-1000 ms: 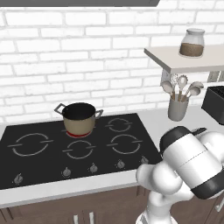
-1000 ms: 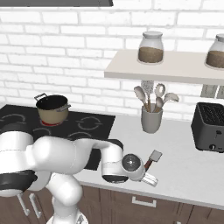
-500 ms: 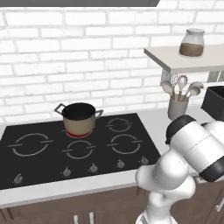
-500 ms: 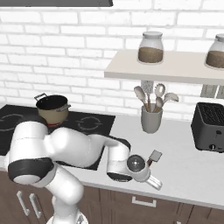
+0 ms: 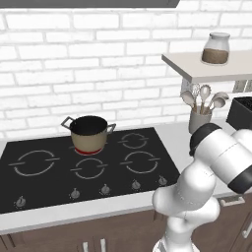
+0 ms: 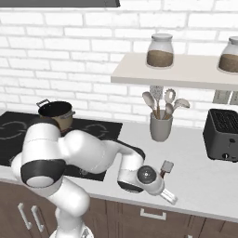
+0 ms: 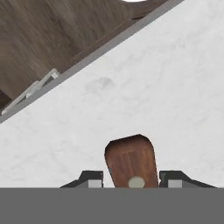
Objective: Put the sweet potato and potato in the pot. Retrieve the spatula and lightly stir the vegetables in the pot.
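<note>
The spatula lies on the white counter right of the cooktop. Its grey blade (image 6: 166,166) sticks out past my hand, and its reddish-brown handle (image 7: 130,162) points up between my fingertips. My gripper (image 7: 131,181) is low over the counter (image 6: 163,185), straddling the handle end. Its jaws stand close on either side, with a thin gap still showing at each. The tan pot (image 5: 89,133) with its dark inside sits on a rear burner, well left of the hand (image 6: 56,113). Sweet potato and potato are hidden from view.
A grey holder of spoons and ladles (image 6: 160,126) stands behind the hand, and a black toaster (image 6: 223,135) is at the right. A shelf with jars (image 6: 160,51) hangs above. The counter's front edge (image 7: 87,65) and wooden drawer fronts lie just beyond the handle.
The jaws have drawn in from wide open to close around the spatula handle. The arm's upper body has swung a little. The spatula has shifted slightly, and the pot has not moved.
</note>
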